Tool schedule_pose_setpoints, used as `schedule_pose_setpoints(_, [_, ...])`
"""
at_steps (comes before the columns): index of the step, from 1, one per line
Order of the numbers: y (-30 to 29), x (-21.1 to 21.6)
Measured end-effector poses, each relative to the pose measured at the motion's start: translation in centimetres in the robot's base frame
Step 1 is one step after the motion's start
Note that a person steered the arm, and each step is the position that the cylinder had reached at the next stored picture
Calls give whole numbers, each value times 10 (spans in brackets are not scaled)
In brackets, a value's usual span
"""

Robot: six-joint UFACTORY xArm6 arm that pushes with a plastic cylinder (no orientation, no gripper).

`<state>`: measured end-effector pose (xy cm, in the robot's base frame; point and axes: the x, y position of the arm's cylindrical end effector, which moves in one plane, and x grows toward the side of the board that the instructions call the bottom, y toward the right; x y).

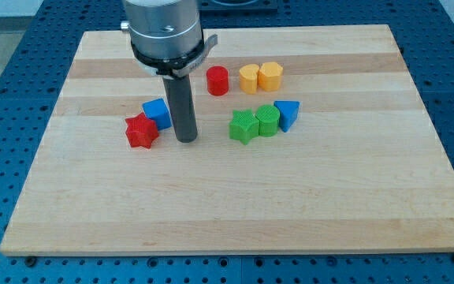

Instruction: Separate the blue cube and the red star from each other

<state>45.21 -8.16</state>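
The blue cube (pixel 158 113) sits left of the board's middle. The red star (pixel 141 131) lies just below and to the left of it, touching its lower left corner. My tip (pixel 185 140) rests on the board right of both blocks, a small gap from the blue cube's right side and a little lower than it. The dark rod rises from the tip to the arm's grey housing at the view's top.
A red cylinder (pixel 217 80), a yellow heart-shaped block (pixel 248 78) and a yellow hexagonal block stand above the middle. A green star (pixel 243 125), a green cylinder (pixel 267 120) and a blue triangular block (pixel 287 114) form a row to my tip's right.
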Motion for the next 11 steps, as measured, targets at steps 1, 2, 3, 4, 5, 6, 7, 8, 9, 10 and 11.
schedule_pose_setpoints(1, [-4, -8])
schedule_pose_setpoints(2, [-4, -13])
schedule_pose_setpoints(3, [-4, -26])
schedule_pose_setpoints(4, [-4, -42])
schedule_pose_setpoints(5, [-4, -34])
schedule_pose_setpoints(6, [-8, -11])
schedule_pose_setpoints(7, [-36, -2])
schedule_pose_setpoints(8, [-58, -11])
schedule_pose_setpoints(9, [-59, -40])
schedule_pose_setpoints(10, [-59, -56])
schedule_pose_setpoints(11, [-59, -56])
